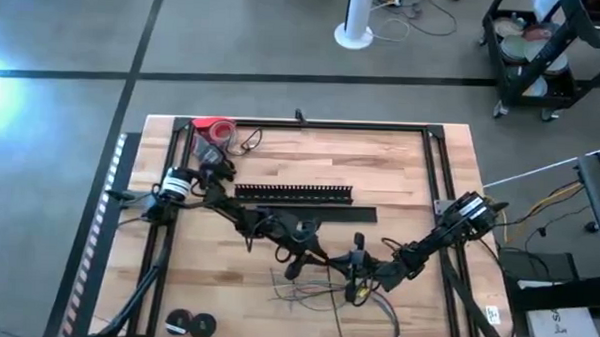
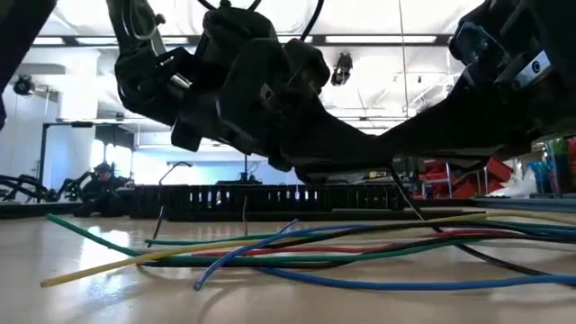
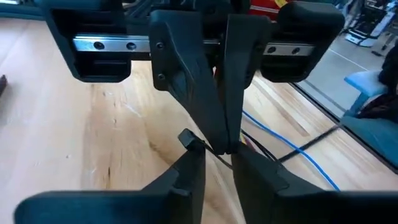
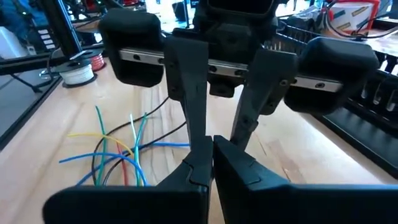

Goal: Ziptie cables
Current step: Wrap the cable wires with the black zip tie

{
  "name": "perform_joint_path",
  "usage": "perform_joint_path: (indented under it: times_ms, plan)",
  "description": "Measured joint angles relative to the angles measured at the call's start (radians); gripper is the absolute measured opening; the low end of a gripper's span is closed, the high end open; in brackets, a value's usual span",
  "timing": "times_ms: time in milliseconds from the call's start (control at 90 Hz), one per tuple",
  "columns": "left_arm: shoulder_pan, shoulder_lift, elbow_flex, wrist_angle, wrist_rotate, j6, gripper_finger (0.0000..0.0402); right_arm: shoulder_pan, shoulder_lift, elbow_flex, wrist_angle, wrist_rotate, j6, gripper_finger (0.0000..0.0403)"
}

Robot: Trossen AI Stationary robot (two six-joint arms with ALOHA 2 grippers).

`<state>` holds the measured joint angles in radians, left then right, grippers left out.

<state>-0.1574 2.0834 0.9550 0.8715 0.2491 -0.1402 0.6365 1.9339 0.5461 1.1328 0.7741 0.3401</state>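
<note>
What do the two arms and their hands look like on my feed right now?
Both arms are dark and jointed. Each hand, left hand and right hand, has two dark, angular tapering fingers on a dark crossbar with a silver rail and screws. Black cabling trails from the arm bases.

Overhead camera looking straight down on the whole table (image 1: 400, 182), low camera at tabletop height facing level across the cables (image 2: 297, 247) into the room, wrist cameras close behind each arm's fingers, all showing the tabletop.
</note>
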Motion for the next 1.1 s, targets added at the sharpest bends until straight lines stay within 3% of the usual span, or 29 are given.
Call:
perform_joint_path:
  times_ms: [133,700,1100]
  plan:
    - [-0.001,0.0,0.0,0.002,-0.028,0.0,0.006,0.0,0.0,0.0,0.003,0.046,0.0,0.0]
    - [-0.01,-0.001,0.0,-0.018,-0.094,-0.009,0.006,0.007,0.0,0.001,0.066,0.063,-0.069,0.0001]
    - [-0.01,-0.001,0.0,-0.022,-0.113,-0.025,0.0049,0.026,-0.046,0.005,0.053,0.067,-0.099,0.0087]
